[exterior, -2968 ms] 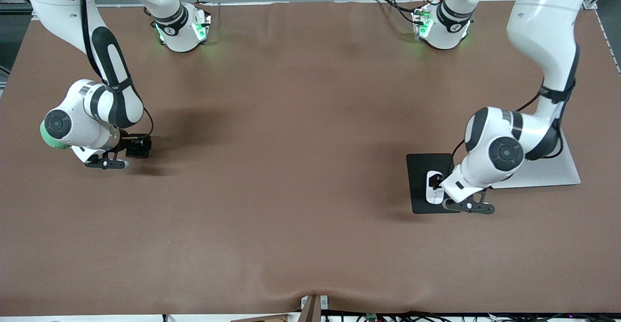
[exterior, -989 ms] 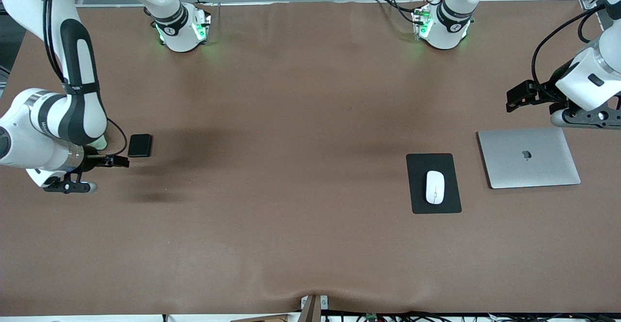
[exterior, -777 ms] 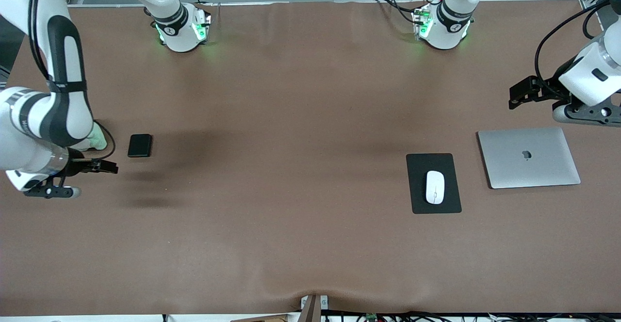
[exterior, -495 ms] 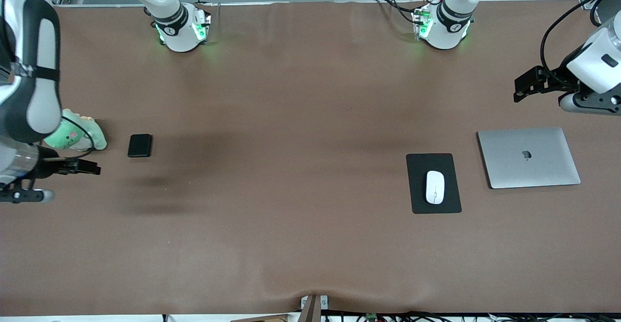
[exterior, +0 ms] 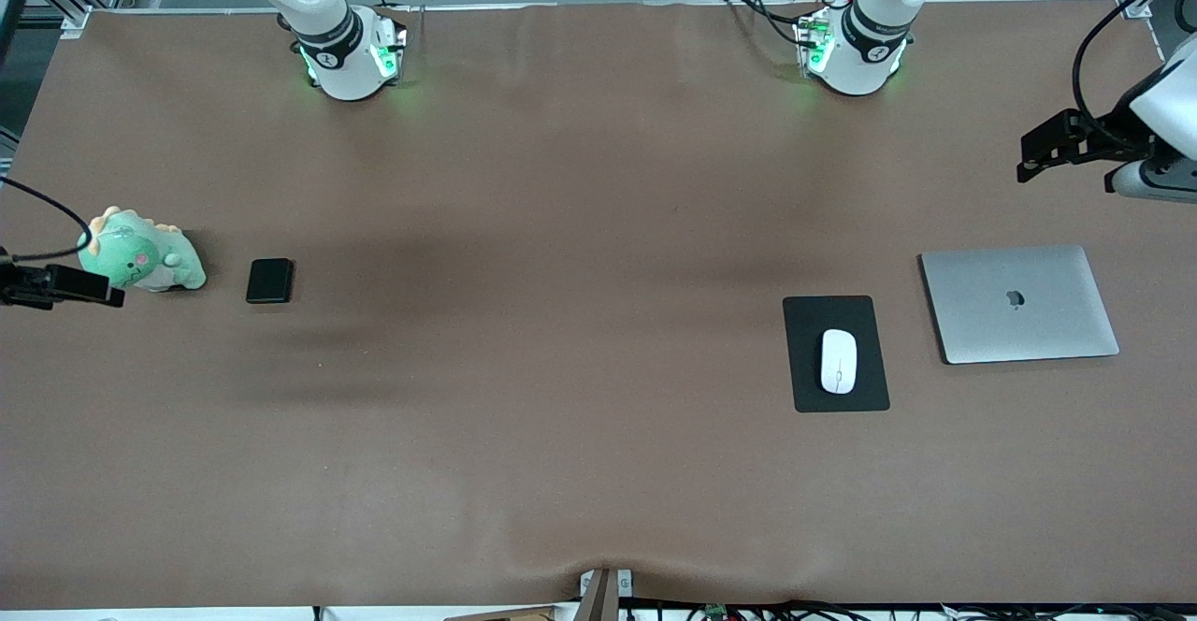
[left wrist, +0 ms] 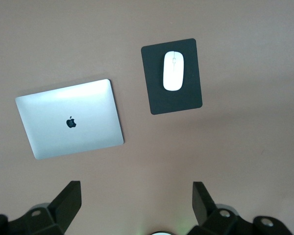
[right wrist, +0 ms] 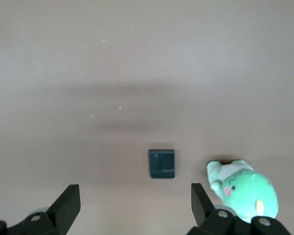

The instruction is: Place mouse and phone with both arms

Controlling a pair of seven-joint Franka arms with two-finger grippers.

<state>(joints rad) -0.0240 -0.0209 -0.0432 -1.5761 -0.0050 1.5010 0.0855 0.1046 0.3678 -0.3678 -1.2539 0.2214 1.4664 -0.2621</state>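
Both items set down, arms pulled clear

The mouse (exterior: 839, 361) lies on the black pad (exterior: 810, 387) at lower right of the front view, beside the laptop (exterior: 1019, 303); the phone (exterior: 270, 281) lies at mid-left beside a green plush toy (exterior: 140, 260). The left gripper (left wrist: 134, 200) and right gripper (right wrist: 134, 199) are spread wide and empty; placing looks finished.

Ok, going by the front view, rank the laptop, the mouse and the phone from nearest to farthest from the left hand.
1. The laptop, just below the left hand, at the left arm's end.
2. The mouse, on the mouse pad beside the laptop.
3. The phone, at the right arm's end.
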